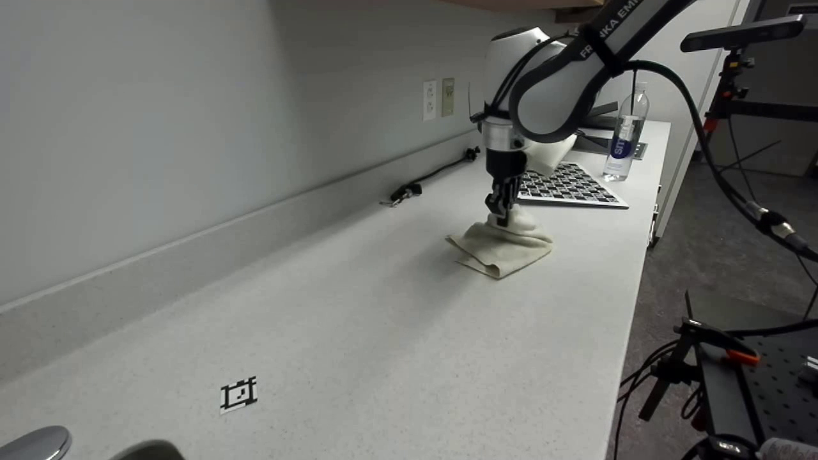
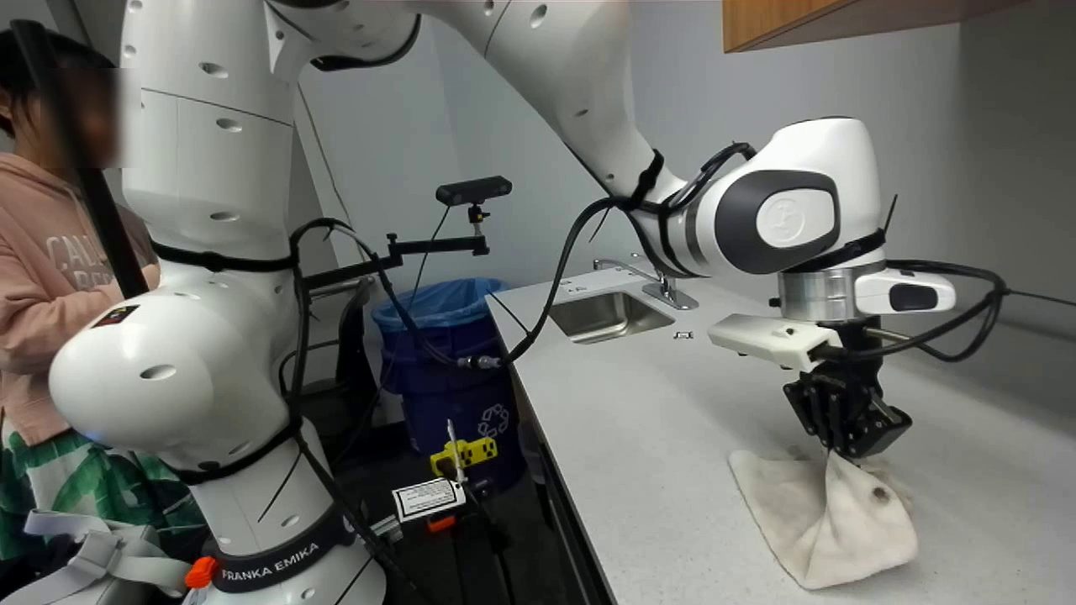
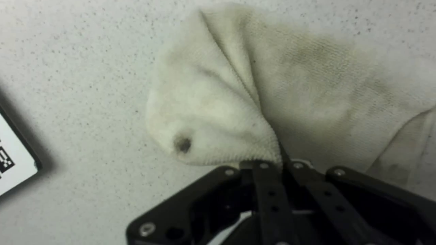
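Here, the jaws pinch a stained cloth (image 2: 828,525) on a speckled counter (image 1: 383,358) along a grey wall (image 1: 153,121).

In an exterior view, bottle (image 1: 621,148) stood upright beside the board (image 1: 569,185); cord (image 1: 409,190) lay by the wall (image 1: 160,128), below an outlet (image 1: 429,100). Marker (image 2: 683,335) lay near the sink (image 2: 609,316), tap (image 2: 668,292) at its rim. Bin (image 2: 454,391) stood beside the counter (image 2: 605,420); person (image 2: 50,286) was partly in view.
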Tool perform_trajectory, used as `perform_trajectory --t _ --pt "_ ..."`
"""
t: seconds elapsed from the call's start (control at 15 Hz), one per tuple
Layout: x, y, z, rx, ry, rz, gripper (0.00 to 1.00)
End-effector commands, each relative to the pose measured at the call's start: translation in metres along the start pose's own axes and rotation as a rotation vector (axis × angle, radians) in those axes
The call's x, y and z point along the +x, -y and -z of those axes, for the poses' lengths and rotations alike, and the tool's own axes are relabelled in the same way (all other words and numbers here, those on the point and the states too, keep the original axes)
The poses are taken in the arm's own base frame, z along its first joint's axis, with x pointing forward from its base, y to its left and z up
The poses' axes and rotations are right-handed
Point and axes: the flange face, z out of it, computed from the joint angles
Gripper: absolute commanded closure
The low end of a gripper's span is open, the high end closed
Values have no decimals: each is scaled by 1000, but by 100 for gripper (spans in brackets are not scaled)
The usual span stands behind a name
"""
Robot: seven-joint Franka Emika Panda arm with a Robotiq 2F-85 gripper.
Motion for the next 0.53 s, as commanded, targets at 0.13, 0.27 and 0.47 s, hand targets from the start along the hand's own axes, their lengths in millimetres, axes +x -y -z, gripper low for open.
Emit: perform_trajectory --t 0.13,0.27,0.47 --pt "-6 39 21 -58 -6 86 99" --pt "-7 49 19 -55 9 114 99" --pt "-13 60 4 -23 66 138 99"
